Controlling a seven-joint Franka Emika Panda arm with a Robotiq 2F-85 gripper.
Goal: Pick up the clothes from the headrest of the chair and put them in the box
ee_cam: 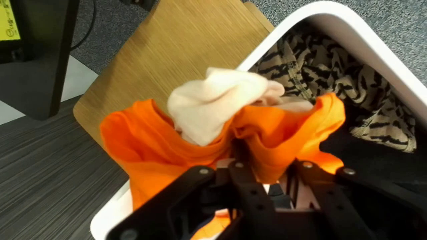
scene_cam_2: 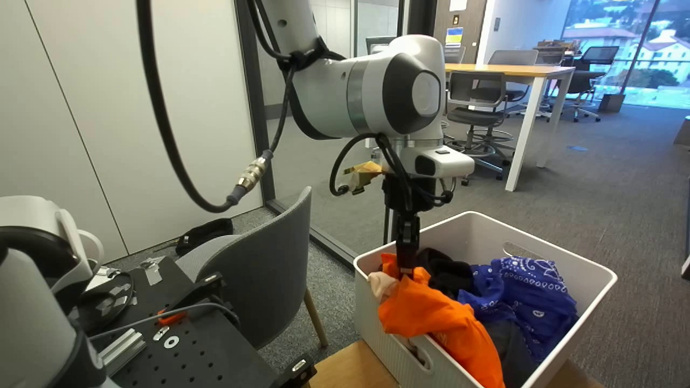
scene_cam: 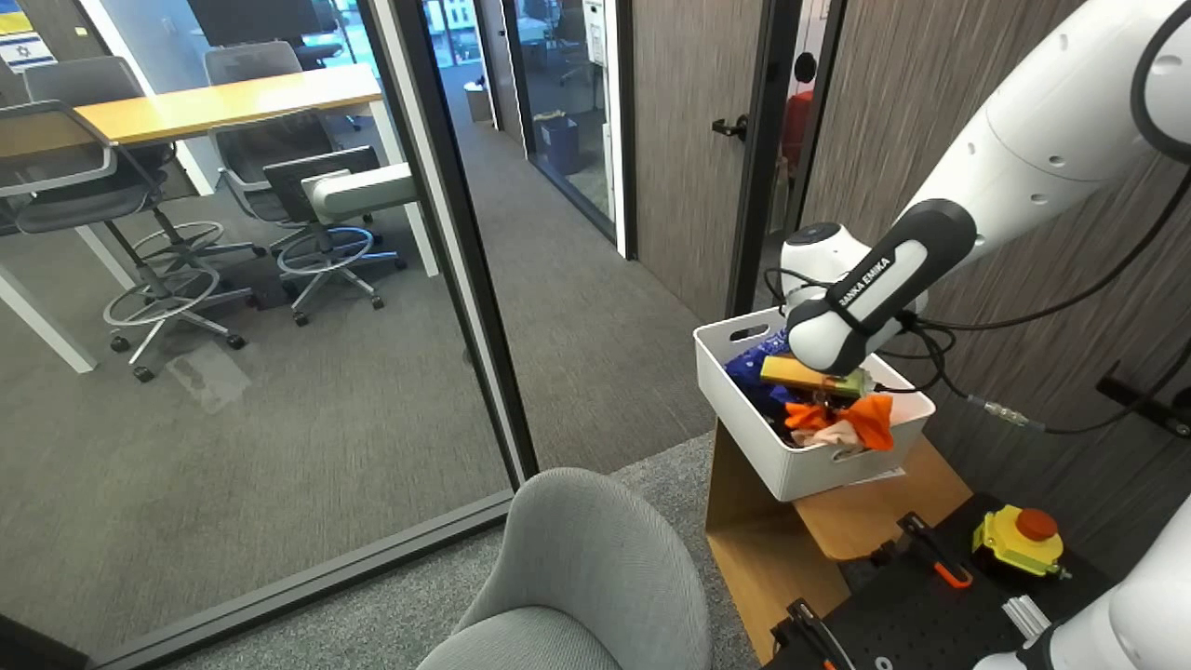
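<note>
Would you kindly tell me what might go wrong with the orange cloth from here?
Parts of the orange cloth and cream cloth reach past the rim of the box, so, left like that, they might slide off outside. The orange cloth is bunched at the jaws, so it could snag and be dragged back out.

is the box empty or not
Not empty: in an exterior view, blue cloth and black cloth lie inside the box; the wrist view shows striped cloth there too.
</note>
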